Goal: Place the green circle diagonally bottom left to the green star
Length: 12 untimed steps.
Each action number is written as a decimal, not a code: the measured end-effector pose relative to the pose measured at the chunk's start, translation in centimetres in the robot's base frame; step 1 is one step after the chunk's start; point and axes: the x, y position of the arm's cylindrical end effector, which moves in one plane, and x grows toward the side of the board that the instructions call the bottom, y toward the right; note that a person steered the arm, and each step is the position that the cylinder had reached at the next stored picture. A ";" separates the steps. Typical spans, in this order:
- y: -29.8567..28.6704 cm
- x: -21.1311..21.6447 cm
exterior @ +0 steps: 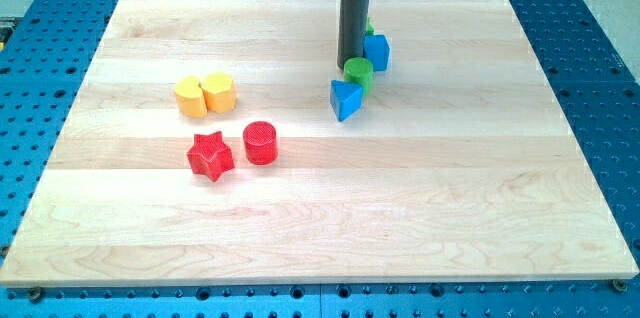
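Camera view: the rod comes down from the view's top, and my tip sits right behind the green circle, seemingly touching it. There is no pincer, only the rod. A green sliver, probably the green star, peeks out behind the rod beside a blue block. A blue triangle touches the circle's lower left on the tabletop.

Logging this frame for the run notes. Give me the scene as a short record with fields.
surface: wooden board on blue perforated table
my tip: just above the green circle, at its top edge
green circle: between two blue blocks
blue cube: upper right of green circle
blue triangular block: lower left of green circle
green star: only a green sliver behind the rod, shape unclear
yellow blocks: touching
red star
red cylinder
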 end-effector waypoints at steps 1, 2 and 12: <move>-0.9 0.0; -0.8 -1.5; 9.0 7.1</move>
